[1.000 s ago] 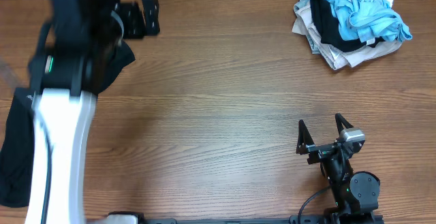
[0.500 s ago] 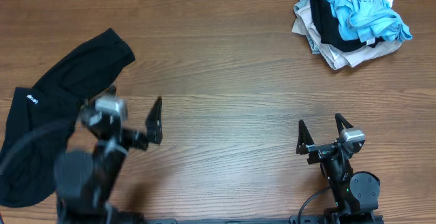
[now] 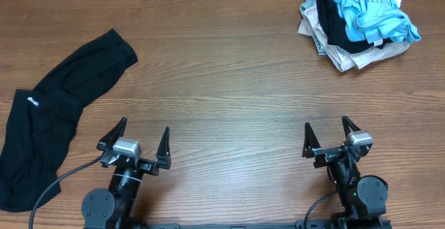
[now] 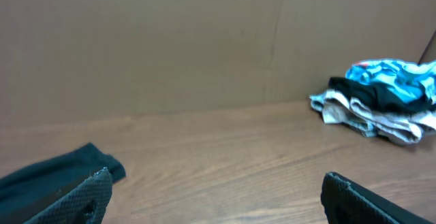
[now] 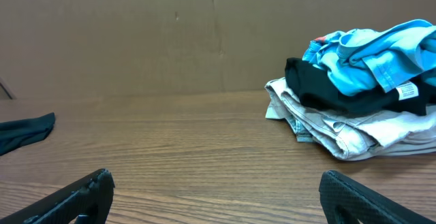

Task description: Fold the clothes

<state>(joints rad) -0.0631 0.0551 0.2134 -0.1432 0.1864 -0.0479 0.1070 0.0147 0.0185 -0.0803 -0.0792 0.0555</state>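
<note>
Overhead: left gripper (image 3: pixel 142 135) still moves and right gripper (image 3: pixel 327 128) rests, jaws wide open, empty. Black garment (image 3: pixel 55 111) sprawls left on the bench (image 3: pixel 229 83), heaped clothes (image 3: pixel 358 24) back right; pinching one layer would likely bunch it.

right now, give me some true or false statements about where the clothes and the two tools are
1. The black garment lies unfolded by itself on the left side of the table. True.
2. The light-blue T-shirt sits on top of the pile at the far right corner. True.
3. The left tool is shut on the black garment. False: it is open and empty, near the front edge, beside the garment and not gripping it.
4. The right tool is touching the pile. False: it is open near the front edge, with bare table between it and the pile.
</note>
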